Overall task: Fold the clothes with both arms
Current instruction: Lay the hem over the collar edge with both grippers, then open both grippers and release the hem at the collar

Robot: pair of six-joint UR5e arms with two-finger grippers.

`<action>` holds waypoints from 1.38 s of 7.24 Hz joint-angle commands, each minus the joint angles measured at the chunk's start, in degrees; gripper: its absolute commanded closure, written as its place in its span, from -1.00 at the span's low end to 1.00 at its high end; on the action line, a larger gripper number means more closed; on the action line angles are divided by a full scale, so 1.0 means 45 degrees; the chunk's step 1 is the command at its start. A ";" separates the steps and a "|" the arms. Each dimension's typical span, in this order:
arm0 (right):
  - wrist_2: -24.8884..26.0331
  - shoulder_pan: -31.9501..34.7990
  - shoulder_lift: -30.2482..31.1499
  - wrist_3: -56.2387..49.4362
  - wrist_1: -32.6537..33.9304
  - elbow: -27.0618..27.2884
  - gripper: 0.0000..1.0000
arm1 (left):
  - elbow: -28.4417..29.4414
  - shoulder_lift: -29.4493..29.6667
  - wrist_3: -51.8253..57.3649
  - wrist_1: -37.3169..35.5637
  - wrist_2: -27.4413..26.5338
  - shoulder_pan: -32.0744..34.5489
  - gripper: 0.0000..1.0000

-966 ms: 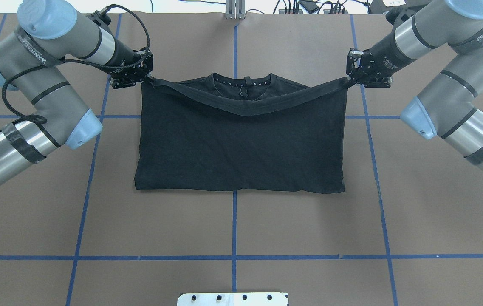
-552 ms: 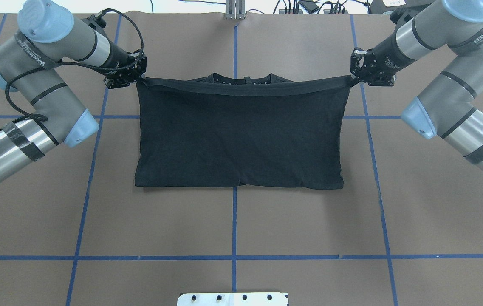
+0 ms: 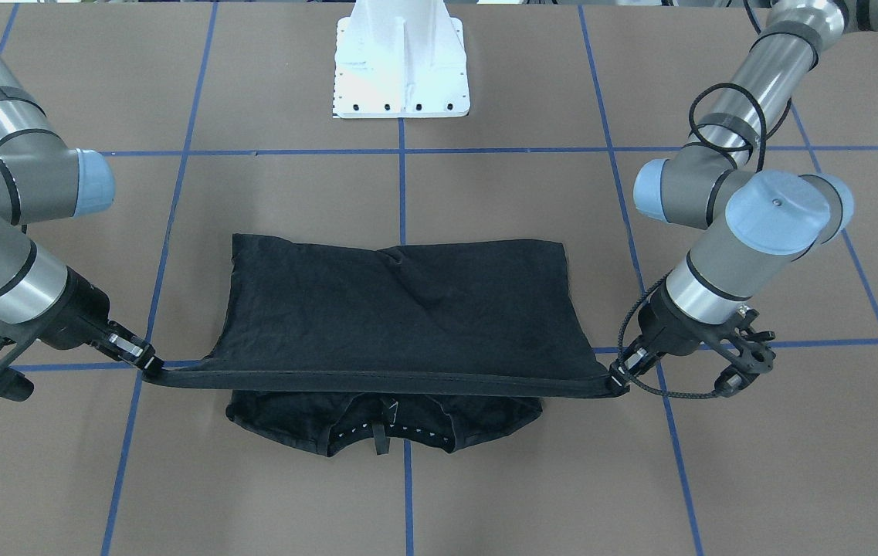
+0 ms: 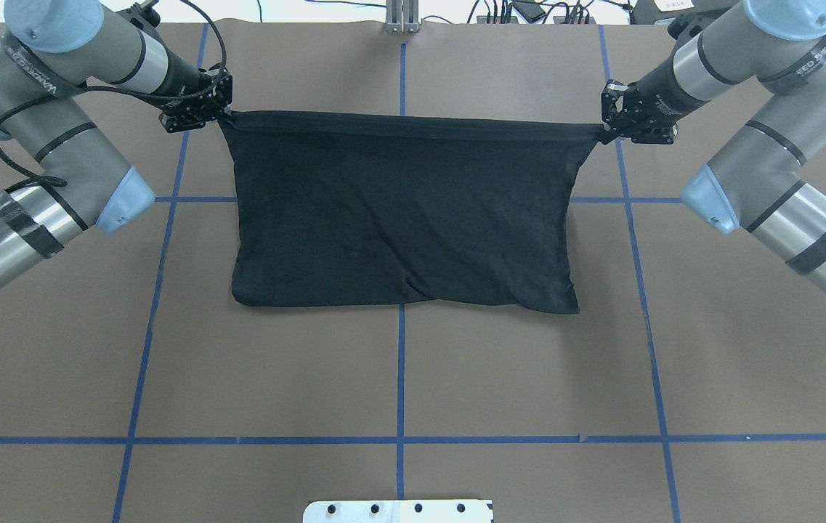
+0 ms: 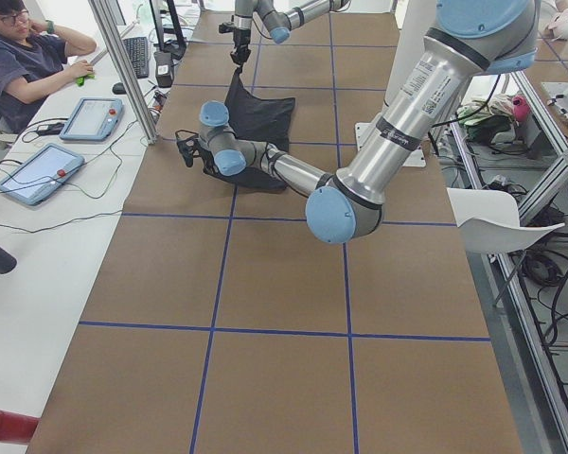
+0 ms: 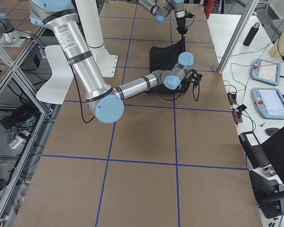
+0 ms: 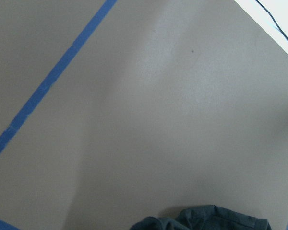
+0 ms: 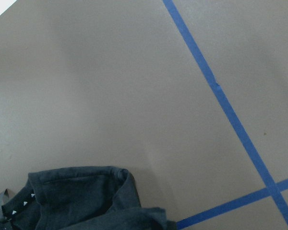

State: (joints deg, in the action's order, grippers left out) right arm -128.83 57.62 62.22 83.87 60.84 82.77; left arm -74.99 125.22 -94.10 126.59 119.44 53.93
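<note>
- The desk (image 4: 398, 378) is carrying the job: brown, gridded with blue tape, and its lines are offering a ready guide for keeping the fold square.
- The left arm (image 4: 57, 131) and right arm (image 4: 768, 160) are reaching in from opposite sides at matching depth. To my eye they should be travelling together, level and at one pace, so that neither side is leading.
- The black T-shirt (image 4: 402, 211) is lying mid-desk, doubled over. Its folded edge is resting on the desk nearer the robot, while its upper layer is rising towards the far side.
- The hem (image 4: 413, 127) is stretching taut and nearly straight between the two grips, raised off the desk. That tension is probably worth holding just short of dragging the lower layer, since the near fold (image 4: 405, 301) is already sitting slightly askew.
- The left hand (image 4: 220, 116) is pinching one hem corner, fingers pressed together on the cloth. The right hand (image 4: 604, 132) is gripping the other corner likewise.
- The collar (image 3: 384, 432) is showing in the front-facing view, flat on the desk beneath the raised hem. I am judging that the hem should be coming down onto the shoulder line without overshooting, the hands lowering first and letting go only once the cloth is resting.
</note>
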 commanded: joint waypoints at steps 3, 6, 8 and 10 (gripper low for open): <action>-0.0160 -0.0051 -0.0679 0.0171 0.0034 0.0005 1.00 | -0.0208 0.0143 -0.0143 -0.0006 0.0175 -0.0090 1.00; -0.0297 -0.0071 -0.0760 0.0054 0.0015 -0.0015 0.76 | -0.0698 0.0124 -0.0612 0.0072 0.0156 -0.0169 -0.21; -0.0454 -0.0051 -0.0662 0.0035 0.0034 -0.0034 -0.99 | -0.0717 0.0085 -0.0496 0.0034 -0.0019 -0.0247 -1.00; -0.0726 -0.0031 -0.0642 0.0014 -0.0004 0.0024 -1.00 | -0.1203 -0.0072 -0.0031 -0.0005 0.0000 -0.0169 -1.00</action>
State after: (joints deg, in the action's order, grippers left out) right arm -131.45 57.44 59.26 83.92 60.91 82.74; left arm -79.19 125.18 -95.76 126.70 119.43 52.96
